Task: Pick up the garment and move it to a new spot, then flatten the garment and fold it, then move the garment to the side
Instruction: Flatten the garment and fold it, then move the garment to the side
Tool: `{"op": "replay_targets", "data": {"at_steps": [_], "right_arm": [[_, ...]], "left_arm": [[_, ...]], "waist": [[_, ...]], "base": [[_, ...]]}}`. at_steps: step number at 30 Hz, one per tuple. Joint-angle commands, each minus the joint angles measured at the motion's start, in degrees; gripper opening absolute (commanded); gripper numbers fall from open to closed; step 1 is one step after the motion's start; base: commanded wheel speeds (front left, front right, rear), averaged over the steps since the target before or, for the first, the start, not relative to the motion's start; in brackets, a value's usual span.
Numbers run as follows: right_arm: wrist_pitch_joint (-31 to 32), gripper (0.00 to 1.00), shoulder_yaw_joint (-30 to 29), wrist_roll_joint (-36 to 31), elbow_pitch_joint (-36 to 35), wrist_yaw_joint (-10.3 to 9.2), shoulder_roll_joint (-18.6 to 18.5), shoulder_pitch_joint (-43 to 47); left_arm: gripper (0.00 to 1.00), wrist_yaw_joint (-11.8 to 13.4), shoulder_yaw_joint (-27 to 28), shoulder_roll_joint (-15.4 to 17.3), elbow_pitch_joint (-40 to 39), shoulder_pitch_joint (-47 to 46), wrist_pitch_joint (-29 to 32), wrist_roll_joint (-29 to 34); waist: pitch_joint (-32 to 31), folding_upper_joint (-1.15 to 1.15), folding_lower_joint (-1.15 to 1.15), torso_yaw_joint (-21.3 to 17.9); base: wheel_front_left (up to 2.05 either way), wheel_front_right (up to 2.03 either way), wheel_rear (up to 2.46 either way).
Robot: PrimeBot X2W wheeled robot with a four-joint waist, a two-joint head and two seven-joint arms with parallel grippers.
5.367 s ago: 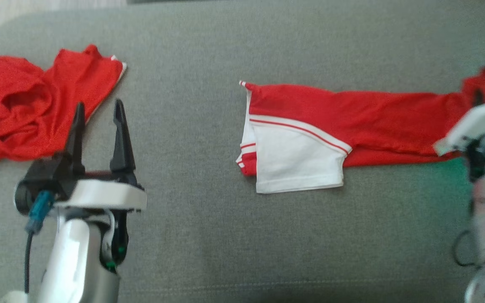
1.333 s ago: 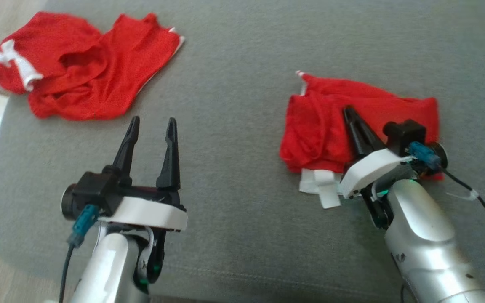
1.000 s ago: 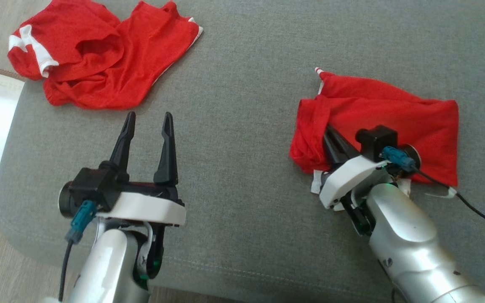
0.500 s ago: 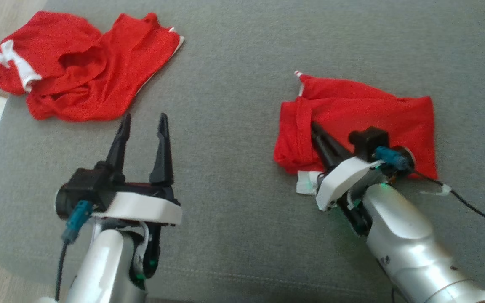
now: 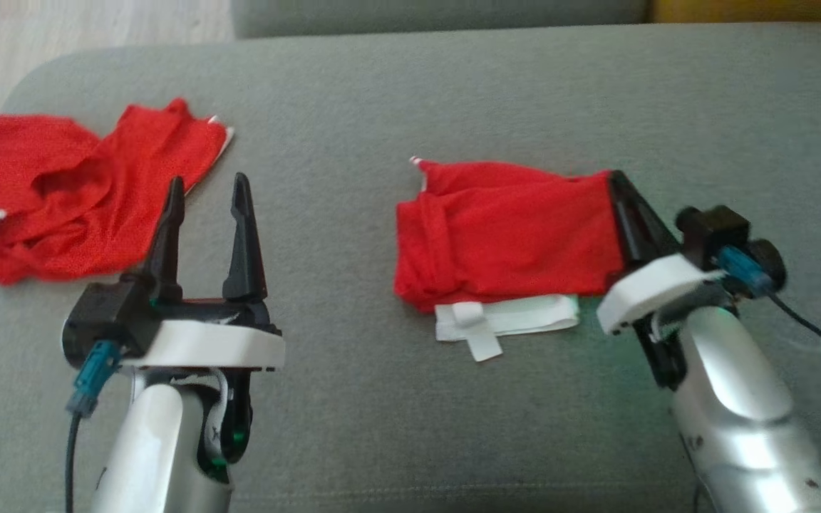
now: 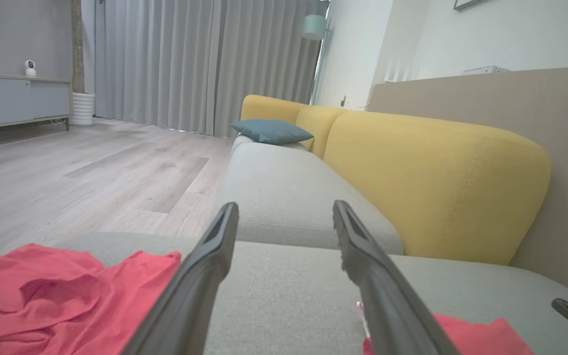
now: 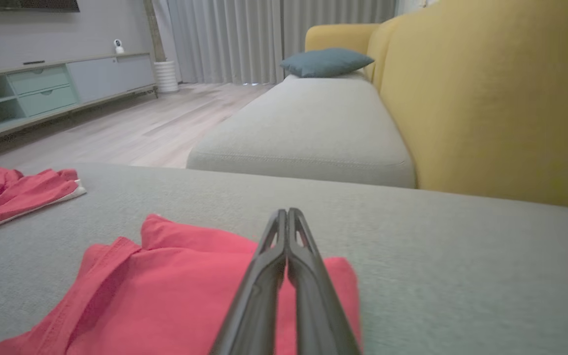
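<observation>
We count two red garments on the sofa cushion [image 5: 382, 427]: folded garment [image 5: 503, 242] centre, crumpled garment [image 5: 75, 192] left. Left gripper [image 5: 207, 187] fingers open, empty; right gripper [image 5: 617, 182] fingers closed at folded garment's right edge.

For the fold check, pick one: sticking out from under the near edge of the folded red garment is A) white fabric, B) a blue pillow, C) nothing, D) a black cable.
A: a strip of white fabric lies along the folded red garment's near edge in the head view.
</observation>
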Motion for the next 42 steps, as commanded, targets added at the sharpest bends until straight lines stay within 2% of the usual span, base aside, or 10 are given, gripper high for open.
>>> {"op": "replay_targets", "data": {"at_steps": [1,8,9,19,29,37,42], "right_arm": [[-0.6,0.00,0.1,-0.9,-2.9,0.19,0.3,0.3],[-0.6,0.00,-6.1,-4.5,-12.5,0.19,-0.1,6.5],[-0.5,1.00,-7.5,-4.6,-14.4,0.19,0.1,8.5],[-0.4,1.00,-11.5,-4.0,-20.8,0.19,0.9,17.0],[0.5,1.00,-11.0,-2.2,-22.0,0.19,1.0,17.5],[2.8,1.00,-9.4,2.1,-16.4,0.19,1.0,13.3],[3.9,1.00,-8.1,5.8,-9.2,0.19,1.0,8.1]], "left_arm": [[1.00,0.2,2.4,0.6,-2.3,-0.9,-0.3,-0.3],[1.00,0.4,2.8,0.6,-3.4,0.1,-0.3,-0.1],[1.00,0.3,2.6,0.6,-2.8,0.7,-0.3,0.0],[1.00,0.2,2.7,0.6,0.4,5.5,-0.3,0.8],[1.00,-0.3,2.0,0.6,0.8,5.1,-0.3,0.8],[1.00,-0.9,0.3,0.6,1.1,2.9,-0.3,1.4],[1.00,-1.3,-0.7,0.6,1.4,1.2,-0.3,1.8]], "waist": [[-1.6,0.00,0.00,-1.9],[-2.8,0.00,0.00,-4.7],[-3.1,0.00,0.00,-5.0],[-4.3,0.00,0.00,-5.4],[-3.1,0.00,0.00,-4.4],[1.1,0.00,0.00,-2.1],[4.5,0.00,0.00,0.2]], "base": [[0.00,0.00,0.00],[0.00,0.00,0.00],[0.00,0.00,0.00],[0.00,0.00,0.00],[0.00,0.00,0.00],[0.00,0.00,0.00],[0.00,0.00,0.00]]}}
